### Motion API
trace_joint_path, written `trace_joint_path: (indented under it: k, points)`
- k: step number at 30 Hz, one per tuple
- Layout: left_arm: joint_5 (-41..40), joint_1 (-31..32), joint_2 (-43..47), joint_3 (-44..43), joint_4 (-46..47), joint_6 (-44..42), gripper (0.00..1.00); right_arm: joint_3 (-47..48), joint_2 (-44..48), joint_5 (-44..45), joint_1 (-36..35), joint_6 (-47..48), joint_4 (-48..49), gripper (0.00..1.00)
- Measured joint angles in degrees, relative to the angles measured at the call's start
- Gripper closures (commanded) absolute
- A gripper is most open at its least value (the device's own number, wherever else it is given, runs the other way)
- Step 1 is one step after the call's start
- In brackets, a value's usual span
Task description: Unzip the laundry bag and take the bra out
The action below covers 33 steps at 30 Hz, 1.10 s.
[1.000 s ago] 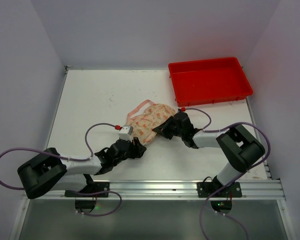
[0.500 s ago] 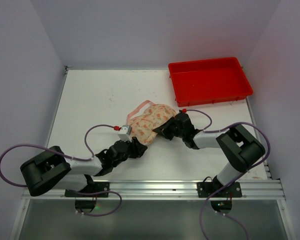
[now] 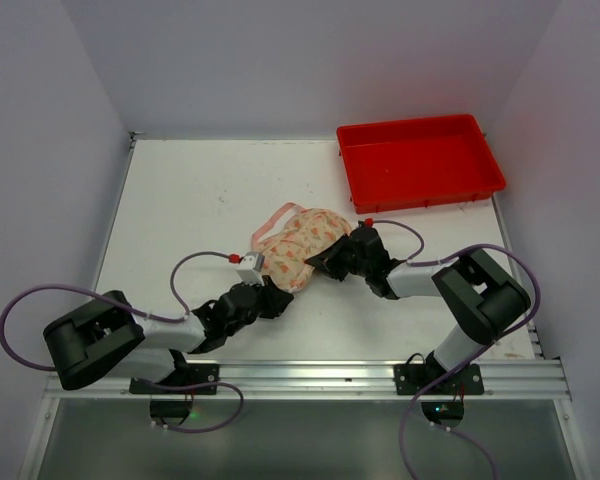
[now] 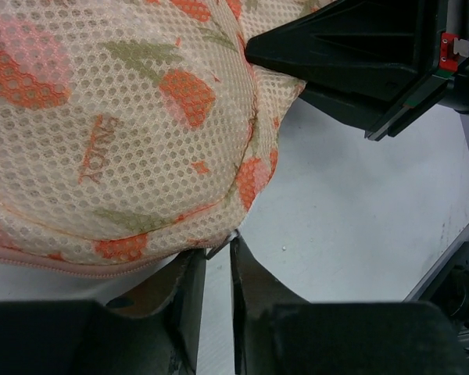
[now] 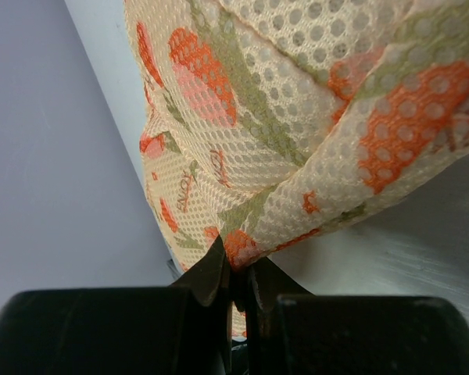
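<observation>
The laundry bag (image 3: 298, 245), cream mesh with orange floral print and pink zip edging, lies mid-table. It fills the left wrist view (image 4: 117, 133) and the right wrist view (image 5: 297, 117). My left gripper (image 3: 272, 298) is at the bag's near edge, its jaws almost closed (image 4: 219, 251) on a small grey zip pull (image 4: 217, 248) at the pink edging. My right gripper (image 3: 327, 262) is shut on a fold of the bag's near-right edge (image 5: 238, 262). The bra is hidden; I see no opening in the bag.
A red plastic tray (image 3: 420, 170) stands at the back right, apart from the bag. The right gripper's black body shows in the left wrist view (image 4: 359, 55), close above the bag. Metal rail along the near table edge (image 3: 310, 375).
My left arm has moved slightly to the right, its gripper staying at the bag's near edge. The right gripper and the bag have hardly moved.
</observation>
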<state>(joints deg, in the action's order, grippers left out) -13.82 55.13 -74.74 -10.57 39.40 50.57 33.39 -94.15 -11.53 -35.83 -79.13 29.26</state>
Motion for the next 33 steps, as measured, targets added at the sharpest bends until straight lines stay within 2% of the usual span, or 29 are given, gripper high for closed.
trace_joint_path:
  k: [5,13,18,25,33]
  points:
    - [0.1,0.2,-0.1,0.1,0.7,0.6,1.00,0.0,0.0,-0.1,0.0,-0.4,0.4,1.00]
    - [0.0,0.2,0.3,0.3,1.2,1.0,1.00,-0.6,0.0,-0.8,0.8,-0.7,1.2,1.00]
    - [-2.5,0.4,4.7,0.5,-3.3,1.2,1.00,-2.6,0.2,-4.0,3.8,0.9,1.6,1.00]
    - [-9.9,0.5,14.1,2.5,-13.0,4.1,1.00,-1.8,0.6,-12.4,9.1,9.7,-1.7,1.00]
    - [-13.2,-0.1,16.9,2.5,-18.5,5.8,1.00,6.3,0.6,-18.2,9.6,23.8,-13.7,1.00]
